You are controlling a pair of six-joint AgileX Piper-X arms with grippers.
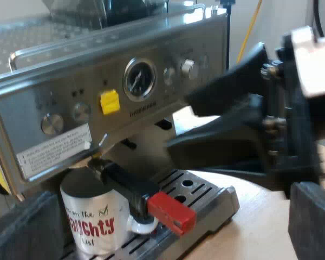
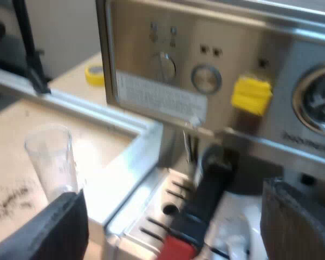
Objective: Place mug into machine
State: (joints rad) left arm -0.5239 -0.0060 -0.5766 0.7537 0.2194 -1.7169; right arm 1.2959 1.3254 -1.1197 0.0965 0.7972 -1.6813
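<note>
1. Left gripper: my two black fingers stand wide apart with nothing between them
2. Right gripper: fingers are spread the same way and empty. They stand either side of the red end of the holder's handle, and I see no contact
3. Mug: white with printed lettering, upright on the drip tray of the espresso machine. It sits directly under the metal holder locked into the front. The dark handle runs out over the rim, and its red end sits just above the mug's ear
4. Handling, my judgement: ceramic, so stiff, fairly heavy and brittle, with a glaze that could slip under the pads. The ear is crowded by the red end, so the bare side wall is the safer hold. Lifting it straight up would knock the holder
5. Placement looks done, or nearly so
6. Pose: my left arm is well above the tray, with the mug just beyond the fingers. My right arm looks down on the holder from near the pressure gauge
7. Measuring glass: upright on the table beside the machine, well apart from the mug
</note>
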